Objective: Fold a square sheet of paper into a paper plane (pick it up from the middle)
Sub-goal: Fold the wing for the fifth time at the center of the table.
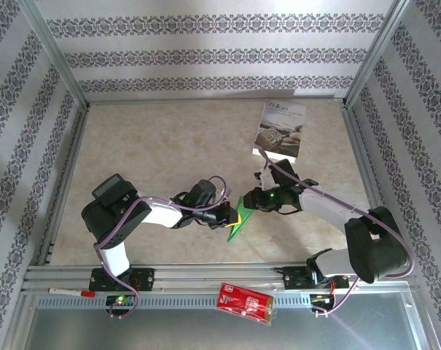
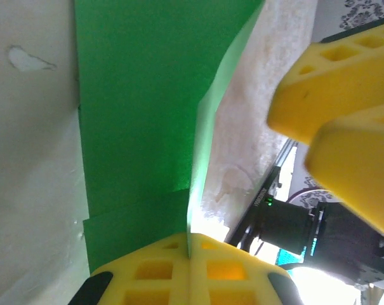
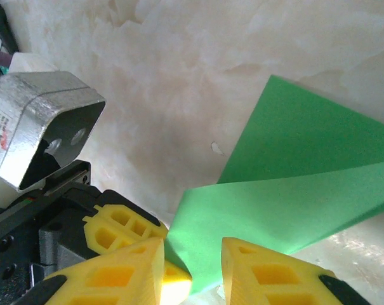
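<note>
The bright green square sheet of paper (image 1: 233,227) is folded into a slim pointed shape like a paper plane and stands on edge between the two arms. My left gripper (image 1: 232,216) is shut on it; in the left wrist view the yellow fingers (image 2: 147,273) pinch the paper's crease edge (image 2: 141,114). My right gripper (image 1: 251,200) faces it from the right, open. In the right wrist view a loose flap of the paper (image 3: 293,190) curls into the gap between the right gripper's (image 3: 192,249) parted fingers. The left gripper's fingers (image 3: 119,230) touch that flap from the left.
A white printed booklet (image 1: 281,130) lies at the back right of the table. A red packet (image 1: 244,302) and a red-and-white pen (image 1: 68,292) rest on the metal rail at the near edge. Metal frame posts and patterned walls bound the table.
</note>
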Tool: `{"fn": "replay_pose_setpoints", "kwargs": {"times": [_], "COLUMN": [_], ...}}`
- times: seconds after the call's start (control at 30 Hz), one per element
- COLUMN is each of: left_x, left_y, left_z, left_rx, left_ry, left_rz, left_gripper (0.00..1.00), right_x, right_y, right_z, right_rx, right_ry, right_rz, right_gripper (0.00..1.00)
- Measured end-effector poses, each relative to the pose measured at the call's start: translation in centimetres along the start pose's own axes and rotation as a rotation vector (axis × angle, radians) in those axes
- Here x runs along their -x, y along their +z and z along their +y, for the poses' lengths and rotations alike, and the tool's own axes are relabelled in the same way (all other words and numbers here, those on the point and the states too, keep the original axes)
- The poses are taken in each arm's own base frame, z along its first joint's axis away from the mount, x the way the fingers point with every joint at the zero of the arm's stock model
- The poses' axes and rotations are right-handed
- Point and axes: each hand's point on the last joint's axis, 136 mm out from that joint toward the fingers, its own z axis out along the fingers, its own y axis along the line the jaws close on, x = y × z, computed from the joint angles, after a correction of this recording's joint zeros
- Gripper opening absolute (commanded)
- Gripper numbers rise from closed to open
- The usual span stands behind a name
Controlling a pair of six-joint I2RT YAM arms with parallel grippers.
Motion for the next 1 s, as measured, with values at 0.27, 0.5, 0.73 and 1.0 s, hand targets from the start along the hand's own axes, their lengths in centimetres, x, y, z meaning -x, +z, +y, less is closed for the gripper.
{"fn": "replay_pose_setpoints", "kwargs": {"times": [0.27, 0.5, 0.73, 1.0], "left_x": [0.1, -0.2, -0.2, -0.2], "left_y": [0.4, 1.2, 1.3, 1.3], "left_z": [-0.3, 1.6, 2.0, 1.9], "left_rx": [-0.044, -0.037, -0.041, -0.050], "left_ry": [-0.016, -0.069, -0.088, -0.088], "left_rz": [0.002, 0.019, 0.018, 0.013], "left_gripper": [0.00, 0.00, 0.00, 0.00], "right_x": [-0.7, -0.7, -0.7, -0.1], "right_y": [1.7, 2.8, 3.4, 3.4], "right_z": [-0.9, -1.9, -2.5, -2.1], "right_rx": [-0.027, -0.049, -0.060, -0.053], "right_ry": [0.014, 0.026, 0.032, 0.019], "right_rz": [0.057, 0.074, 0.085, 0.074], "right_gripper": [0.27, 0.26, 0.25, 0.26]}}
